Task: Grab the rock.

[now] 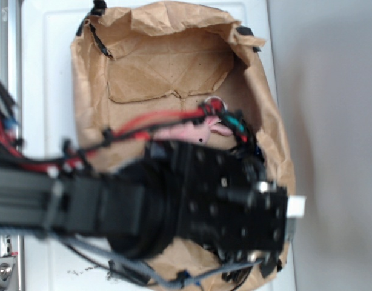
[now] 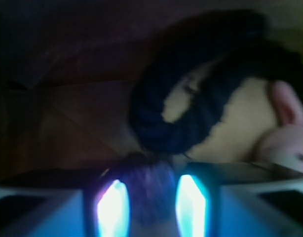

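In the wrist view the rock point(image 2: 149, 185), a dark lumpy stone, sits between my gripper's point(image 2: 151, 197) two glowing fingers and fills the gap from pad to pad. The picture is blurred, but the gripper looks shut on the rock. In the exterior view my black arm point(image 1: 222, 200) hangs over the brown paper bag point(image 1: 174, 66) and hides both the fingers and the rock.
A dark navy rope point(image 2: 156, 123) curls just beyond the rock. A pink plush bunny point(image 2: 287, 133) lies to the right of it and also shows by the arm's cables point(image 1: 192, 130). The bag's crumpled walls rise around everything on a white surface point(image 1: 46, 73).
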You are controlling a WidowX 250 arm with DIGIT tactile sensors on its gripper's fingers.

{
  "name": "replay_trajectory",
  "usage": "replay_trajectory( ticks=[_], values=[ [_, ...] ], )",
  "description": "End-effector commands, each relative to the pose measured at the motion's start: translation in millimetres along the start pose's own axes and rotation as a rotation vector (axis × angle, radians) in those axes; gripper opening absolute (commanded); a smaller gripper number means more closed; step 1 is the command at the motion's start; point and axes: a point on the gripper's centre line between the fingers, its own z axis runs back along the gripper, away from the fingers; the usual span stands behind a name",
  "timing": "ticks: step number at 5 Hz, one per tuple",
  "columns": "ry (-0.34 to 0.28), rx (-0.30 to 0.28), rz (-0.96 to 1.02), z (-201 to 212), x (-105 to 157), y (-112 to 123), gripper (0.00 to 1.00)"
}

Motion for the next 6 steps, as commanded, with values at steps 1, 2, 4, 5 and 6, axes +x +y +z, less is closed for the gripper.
replay_trajectory(
  ticks=[1,2,4,5,6],
  values=[
    [-0.123,-0.141,0.043,94,17,52,0.0],
    [-0.091,-0.169,0.005,97,11,63,1.0],
    [-0.074,-0.116,-0.114,48,-17,49,1.0],
    [-0.062,-0.09,-0.125,30,-26,42,1.0],
    [-0.068,-0.059,-0.119,9,-33,31,1.0]
  ],
)
